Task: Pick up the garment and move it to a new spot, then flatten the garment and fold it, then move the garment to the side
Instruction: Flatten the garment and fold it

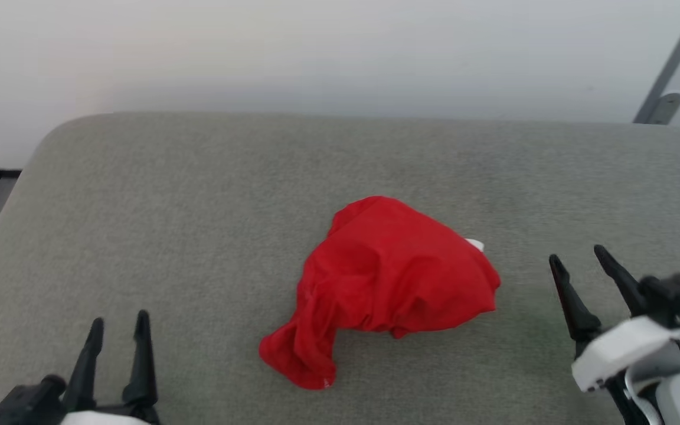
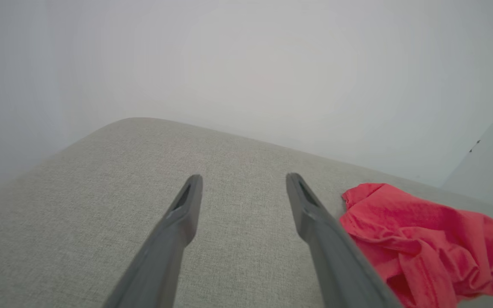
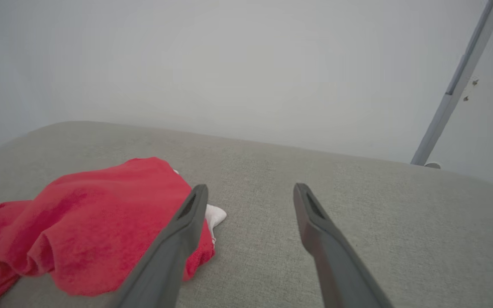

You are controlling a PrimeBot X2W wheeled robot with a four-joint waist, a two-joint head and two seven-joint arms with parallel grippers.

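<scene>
The left gripper (image 1: 120, 320) sits low at the left, its fingers (image 1: 139, 354) spread wide and empty. The right gripper (image 1: 577, 255) reaches farther forward, leaning leftward, equally spread, holding nothing.

Soft, matt red cloth garment (image 1: 387, 271); coarse-woven grey fabric surface (image 1: 198, 206); smooth painted wall (image 1: 316, 53).

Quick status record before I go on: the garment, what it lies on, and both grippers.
garment: red, crumpled in a heap, not yet picked up
surface: grey padded surface, garment near its middle
left gripper: open, empty, to the garment's left, apart from it
right gripper: open, empty, to the garment's right, apart from it
</scene>
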